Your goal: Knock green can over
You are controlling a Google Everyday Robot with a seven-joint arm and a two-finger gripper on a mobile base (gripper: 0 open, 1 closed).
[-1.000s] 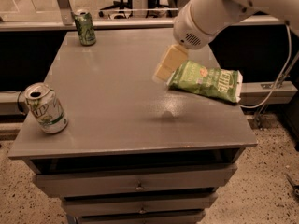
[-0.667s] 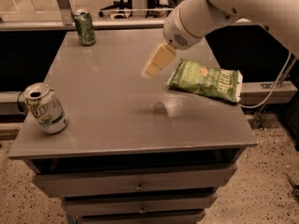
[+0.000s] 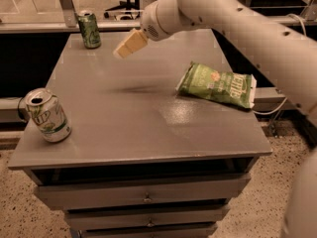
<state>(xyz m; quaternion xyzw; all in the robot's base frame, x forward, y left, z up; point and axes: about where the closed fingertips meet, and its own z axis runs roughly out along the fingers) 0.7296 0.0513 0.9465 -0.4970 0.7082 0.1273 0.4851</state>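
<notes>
The green can (image 3: 89, 29) stands upright at the far left corner of the grey table (image 3: 129, 128). It is dark green with mottled print and a silver top. My gripper (image 3: 120, 51) hangs above the table's far middle, to the right of the can and a short way apart from it. Its pale fingers (image 3: 130, 43) point down and left towards the can. The gripper holds nothing that shows.
A white-and-green 7UP can (image 3: 47, 115) stands at the near left corner. A green crisp bag (image 3: 217, 85) lies flat at the right side. My white arm (image 3: 237, 19) reaches in from the upper right. Drawers (image 3: 143, 195) sit under the table's front edge.
My gripper has moved left across the table, away from the crisp bag and towards the green can. The cans and the bag have not moved.
</notes>
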